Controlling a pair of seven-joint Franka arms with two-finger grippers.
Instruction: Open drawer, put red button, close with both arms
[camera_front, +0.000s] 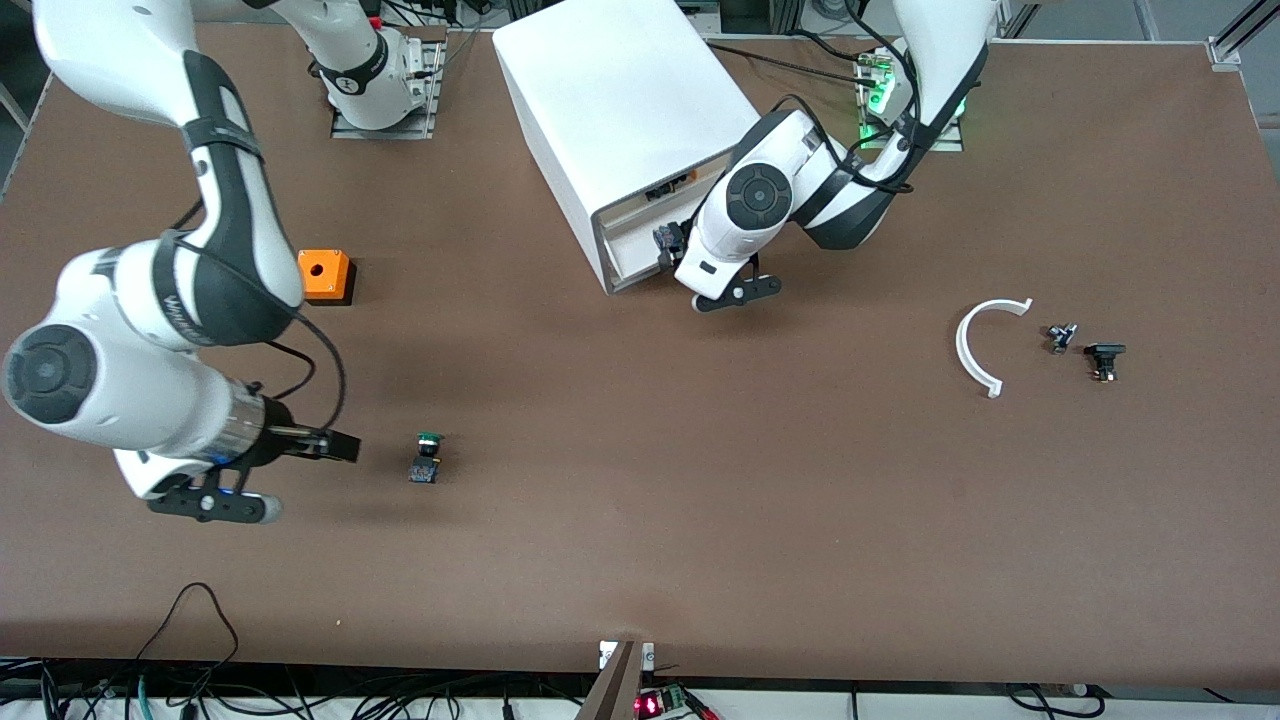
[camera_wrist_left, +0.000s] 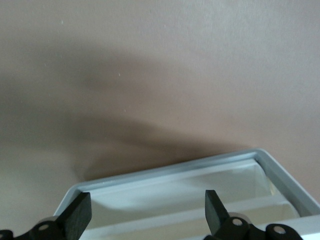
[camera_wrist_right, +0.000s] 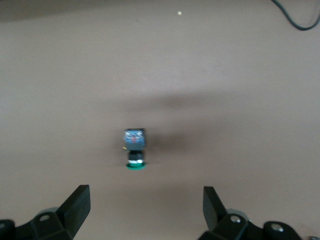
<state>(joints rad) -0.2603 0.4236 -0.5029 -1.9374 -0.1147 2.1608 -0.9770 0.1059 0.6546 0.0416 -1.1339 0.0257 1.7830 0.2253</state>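
We see the drawer (camera_wrist_left: 180, 187) empty under our spread left pincer (camera_wrist_left: 147, 210); our right pincer (camera_wrist_right: 145, 205), spread, hovers at the green button's (camera_front: 428, 458) nine o'clock

Matt brown table (camera_front: 640, 520) carries a smooth, glossy white plastic cabinet (camera_front: 620, 110) and white plastic arc (camera_front: 975, 345).

The right gripper (camera_wrist_right: 145, 210) hangs with its two black fingers (camera_wrist_right: 77, 205) spread wide apart over the bare brown table (camera_wrist_right: 240, 75). A small push button with a green cap (camera_wrist_right: 135, 150) lies on its side on the table, clear of both fingertips, its blue-grey base turned away from the gripper. A loop of black cable (camera_wrist_right: 295, 17) crosses one corner.
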